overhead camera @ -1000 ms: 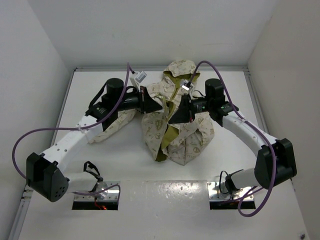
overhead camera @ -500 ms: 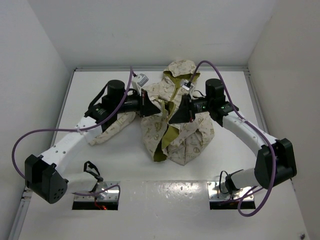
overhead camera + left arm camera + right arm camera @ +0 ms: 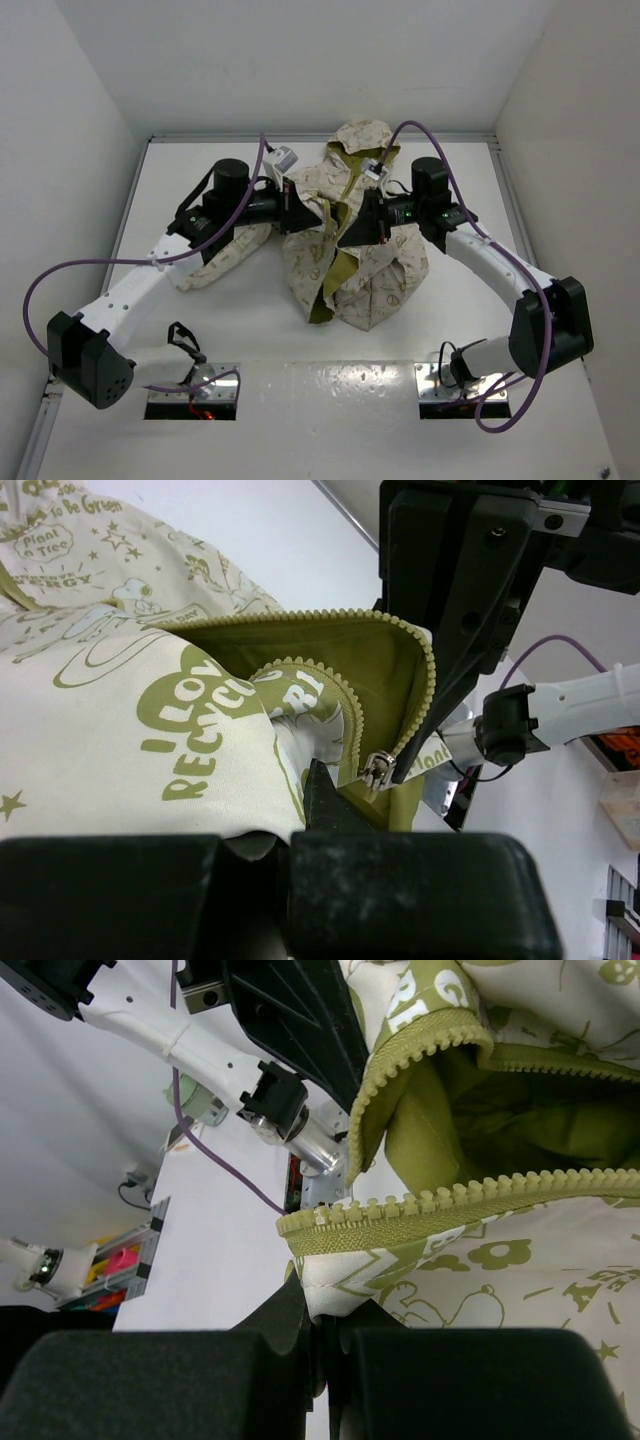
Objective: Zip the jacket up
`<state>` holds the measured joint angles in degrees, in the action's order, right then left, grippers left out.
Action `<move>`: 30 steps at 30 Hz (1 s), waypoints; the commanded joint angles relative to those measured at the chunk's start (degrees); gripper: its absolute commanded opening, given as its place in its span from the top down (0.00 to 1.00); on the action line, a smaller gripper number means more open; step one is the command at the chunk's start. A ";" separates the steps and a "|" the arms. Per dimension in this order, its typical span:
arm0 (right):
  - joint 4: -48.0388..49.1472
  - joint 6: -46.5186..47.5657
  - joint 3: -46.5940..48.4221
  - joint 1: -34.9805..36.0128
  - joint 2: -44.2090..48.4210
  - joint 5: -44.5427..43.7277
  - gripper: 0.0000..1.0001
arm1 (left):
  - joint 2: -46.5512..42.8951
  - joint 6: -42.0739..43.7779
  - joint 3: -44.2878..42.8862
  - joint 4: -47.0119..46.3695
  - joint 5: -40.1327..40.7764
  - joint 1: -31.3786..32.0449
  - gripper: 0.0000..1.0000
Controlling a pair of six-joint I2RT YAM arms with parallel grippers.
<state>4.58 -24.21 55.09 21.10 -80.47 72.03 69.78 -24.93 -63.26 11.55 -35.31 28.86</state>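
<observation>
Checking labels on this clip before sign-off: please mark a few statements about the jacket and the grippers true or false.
1. The jacket is fully zipped. False: its zipper teeth stand apart and the front is open.
2. The left gripper and right gripper are each shut on the jacket. True.
3. The hood lies at the near edge. False: it lies toward the far edge of the table.
4. A zipper slider sits by the left gripper. True.
</observation>
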 commanded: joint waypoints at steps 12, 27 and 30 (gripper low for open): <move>5.18 -0.93 0.46 -0.01 0.22 0.39 1.00 | -0.61 -1.35 -3.71 -2.32 -1.96 1.72 1.00; 5.44 -1.19 0.46 -0.10 0.22 0.22 1.00 | -0.61 1.19 -3.18 -1.27 -2.57 2.25 1.00; 4.92 -1.45 0.46 -0.71 0.13 -0.05 1.00 | -1.74 4.70 -2.57 0.22 -1.87 2.87 1.00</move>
<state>7.01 -25.74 55.09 21.02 -80.47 71.96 69.78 -24.10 -64.12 11.81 -35.77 30.41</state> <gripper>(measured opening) 0.009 0.023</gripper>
